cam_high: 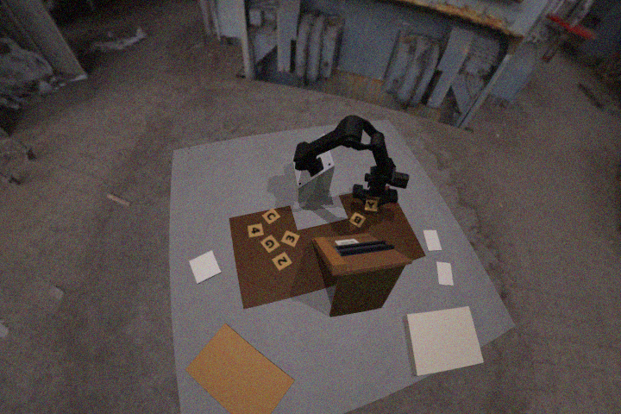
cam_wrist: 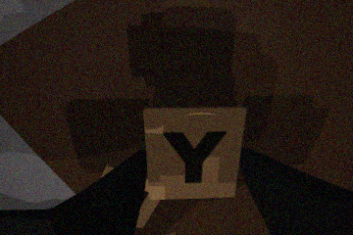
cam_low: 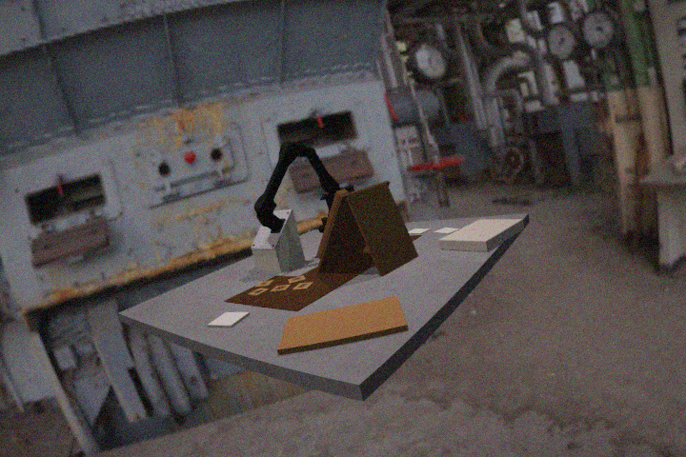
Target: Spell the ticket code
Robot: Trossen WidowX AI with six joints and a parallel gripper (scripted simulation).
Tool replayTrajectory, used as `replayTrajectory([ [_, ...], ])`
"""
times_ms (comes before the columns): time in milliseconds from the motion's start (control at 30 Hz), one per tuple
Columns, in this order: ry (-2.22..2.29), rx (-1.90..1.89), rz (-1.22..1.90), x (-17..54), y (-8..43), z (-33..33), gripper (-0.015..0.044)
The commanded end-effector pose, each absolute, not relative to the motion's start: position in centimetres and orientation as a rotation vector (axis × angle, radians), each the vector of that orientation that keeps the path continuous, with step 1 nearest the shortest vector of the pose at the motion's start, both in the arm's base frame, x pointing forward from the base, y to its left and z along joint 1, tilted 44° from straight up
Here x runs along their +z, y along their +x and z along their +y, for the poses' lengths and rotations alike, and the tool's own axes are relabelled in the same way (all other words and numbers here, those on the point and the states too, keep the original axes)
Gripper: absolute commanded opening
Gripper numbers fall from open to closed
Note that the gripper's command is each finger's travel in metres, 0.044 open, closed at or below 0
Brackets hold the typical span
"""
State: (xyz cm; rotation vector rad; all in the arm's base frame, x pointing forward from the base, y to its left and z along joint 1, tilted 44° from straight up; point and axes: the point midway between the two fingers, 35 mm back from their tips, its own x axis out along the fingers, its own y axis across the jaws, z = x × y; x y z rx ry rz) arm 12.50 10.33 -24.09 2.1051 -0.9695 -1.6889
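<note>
My gripper (cam_high: 373, 200) (cam_wrist: 194, 154) is shut on the Y tile (cam_high: 371, 204) (cam_wrist: 194, 119), held face up above the brown mat's right part. The B tile (cam_high: 356, 219) lies nearby on the mat. Tiles C (cam_high: 271, 216), 4 (cam_high: 255, 230), G (cam_high: 269, 244), one like a 3 (cam_high: 290, 238) and one like a Z or 2 (cam_high: 281, 260) lie on the mat's left part. The sloped board (cam_high: 323, 249) (cam_low: 330, 228) stands in front; its dark rail (cam_high: 365, 248) shows no tile. The ticket (cam_high: 345, 241) is at the rail's upper left, its print too small to read.
The brown mat (cam_high: 257, 287) lies on the grey counter (cam_high: 213, 180) (cam_low: 192, 317). The arm's pale base stands behind. An orange slab (cam_high: 241, 373) (cam_low: 344, 326), a cream block (cam_high: 445, 341) (cam_low: 481, 234) and white cards (cam_high: 204, 266) (cam_high: 432, 240) (cam_high: 444, 272) lie around the mat.
</note>
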Motion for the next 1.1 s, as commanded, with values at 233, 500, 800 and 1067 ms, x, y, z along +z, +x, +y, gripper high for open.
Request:
replayTrajectory([
  [233, 2.476, -1.566, -1.222, -24.6, 15.9, 12.8, 0.0],
  [500, 2.717, -1.463, -1.404, -24.8, 18.1, 14.2, 0.0],
  [800, 2.992, -1.319, -1.625, -24.6, 20.7, 15.9, 0.0],
  [1067, 3.221, -1.156, -1.838, -24.1, 23.0, 17.2, 0.0],
])
